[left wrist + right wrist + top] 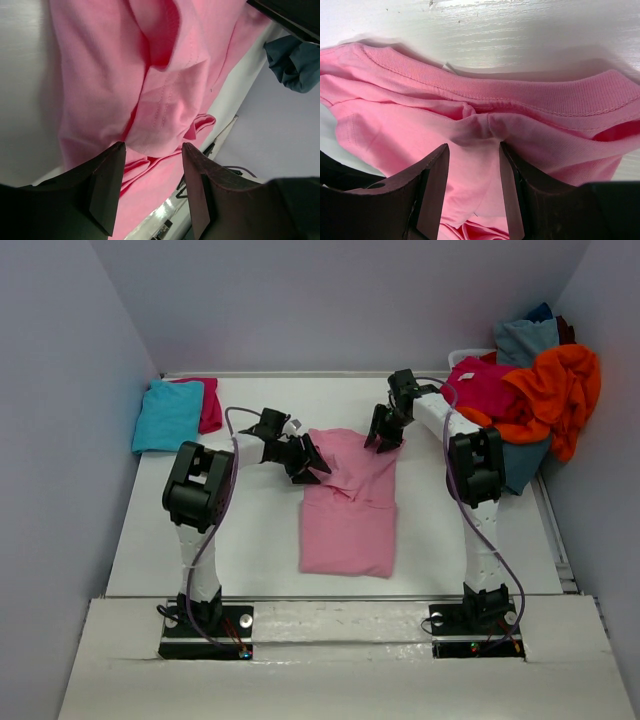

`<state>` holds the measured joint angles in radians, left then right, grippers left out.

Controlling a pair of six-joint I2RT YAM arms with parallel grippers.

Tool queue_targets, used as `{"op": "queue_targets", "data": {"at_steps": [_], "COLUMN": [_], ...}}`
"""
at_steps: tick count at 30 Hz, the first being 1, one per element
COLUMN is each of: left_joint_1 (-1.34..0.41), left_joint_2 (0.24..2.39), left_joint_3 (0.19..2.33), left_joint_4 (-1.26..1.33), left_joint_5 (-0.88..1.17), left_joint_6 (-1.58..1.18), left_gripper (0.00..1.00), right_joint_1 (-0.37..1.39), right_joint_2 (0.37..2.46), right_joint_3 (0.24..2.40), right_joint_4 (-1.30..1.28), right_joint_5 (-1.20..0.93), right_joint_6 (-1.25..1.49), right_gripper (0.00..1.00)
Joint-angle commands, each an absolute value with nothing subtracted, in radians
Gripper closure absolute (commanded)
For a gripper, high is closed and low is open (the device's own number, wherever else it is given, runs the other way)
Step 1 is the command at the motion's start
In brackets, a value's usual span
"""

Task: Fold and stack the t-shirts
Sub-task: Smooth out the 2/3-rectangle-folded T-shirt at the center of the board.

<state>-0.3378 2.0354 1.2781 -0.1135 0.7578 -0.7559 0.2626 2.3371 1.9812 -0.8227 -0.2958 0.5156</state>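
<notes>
At table (250, 530) centre, the light pink t-shirt (350, 515) lies flat with its hem toward the arm bases and its left sleeve turned in over the chest. The left gripper (308, 462) sits at that sleeve, its jaws apart and its fingers (107, 185) either side of a raised pink fold, not clamping it. The right gripper (383, 435) stands at the collar (520, 95), jaws likewise apart over a pucker of cloth. Far left, a folded turquoise t-shirt (168, 415) overlaps a folded magenta t-shirt (209, 405). Far right is a loose heap: an orange t-shirt (560, 390), a loose magenta t-shirt (488, 390) with a white label (467, 375) too small to read, and a grey-blue t-shirt (525, 340). The right arm partly screens the heap's near edge.
</notes>
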Motion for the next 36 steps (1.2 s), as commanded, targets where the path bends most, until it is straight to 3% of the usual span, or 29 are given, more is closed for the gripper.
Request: {"op": "queue_targets", "data": {"at_steps": [1,36], "left_joint_1": [-0.321,-0.348], "left_joint_2": [2.003,2.077], "left_joint_3": [1.267,1.310], "left_joint_4": [-0.144,-0.117], "left_joint_5": [0.752,0.816], "left_joint_6": [-0.719,-0.710], "left_gripper": [0.41,0.42], "right_joint_1": [0.258,0.249], "right_joint_2": [2.333,2.355], "right_joint_3": [1.999,2.016], "right_joint_4": [-0.819,-0.827], "right_joint_5": [-0.302,-0.302], "right_joint_6": [0.503,0.503], "right_gripper": [0.50,0.50]}}
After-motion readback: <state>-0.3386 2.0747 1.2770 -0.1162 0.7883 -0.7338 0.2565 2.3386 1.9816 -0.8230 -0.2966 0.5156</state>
